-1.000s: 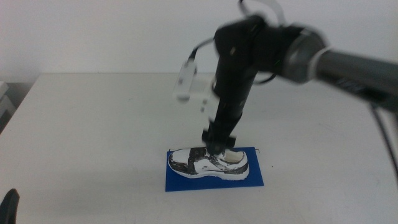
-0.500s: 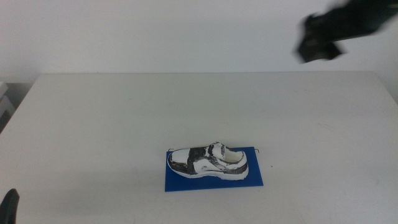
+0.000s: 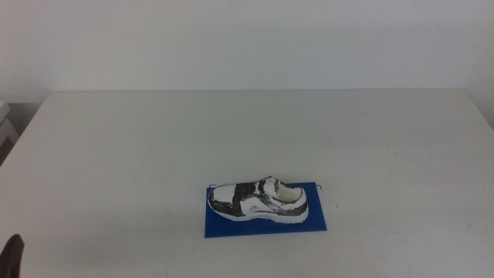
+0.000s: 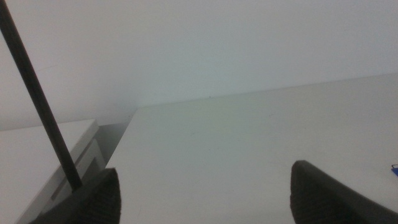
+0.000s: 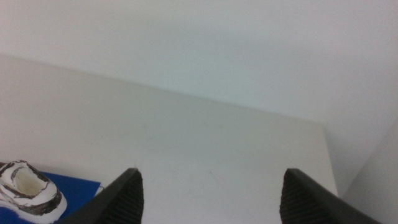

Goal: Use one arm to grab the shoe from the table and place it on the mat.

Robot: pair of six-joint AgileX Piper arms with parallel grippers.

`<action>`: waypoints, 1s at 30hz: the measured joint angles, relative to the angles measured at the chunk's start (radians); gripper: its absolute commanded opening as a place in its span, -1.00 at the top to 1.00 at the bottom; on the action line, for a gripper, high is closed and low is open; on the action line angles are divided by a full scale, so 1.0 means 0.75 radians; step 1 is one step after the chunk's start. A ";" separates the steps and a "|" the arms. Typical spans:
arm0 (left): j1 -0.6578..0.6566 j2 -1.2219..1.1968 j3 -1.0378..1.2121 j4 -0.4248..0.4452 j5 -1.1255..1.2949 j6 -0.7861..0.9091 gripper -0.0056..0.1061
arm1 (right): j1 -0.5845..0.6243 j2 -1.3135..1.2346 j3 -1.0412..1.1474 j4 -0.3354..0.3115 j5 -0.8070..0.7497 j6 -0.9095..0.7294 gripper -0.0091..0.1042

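Note:
The white shoe with black-grey markings lies on its sole on the blue mat, near the table's front middle, with nothing touching it. The right wrist view shows the shoe's heel and a strip of mat beside my right gripper, which is open, empty and apart from the shoe. The right arm is out of the middle view. My left gripper is open and empty over the table's left part; only a dark tip of it shows at the middle view's bottom left corner.
A white wall stands behind the table. A pale cabinet sits past the table's left edge, with a thin dark rod in front of it. Its edge shows at the middle view's left.
The right arm let go of the shoe, rose and swung away to the upper right, and has now left the middle view. Shoe and mat stayed put.

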 measured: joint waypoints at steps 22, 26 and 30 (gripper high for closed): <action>0.000 0.000 0.000 0.000 0.000 0.000 -0.78 | -0.003 -0.688 0.751 -0.047 -0.205 0.002 -0.77; 0.000 0.000 0.000 0.000 0.000 0.000 -0.78 | -0.029 -0.688 0.810 -0.063 -0.183 0.002 -0.77; 0.000 0.000 0.000 0.000 0.000 0.000 -0.78 | -0.040 -0.688 0.851 -0.027 -0.197 0.002 -0.77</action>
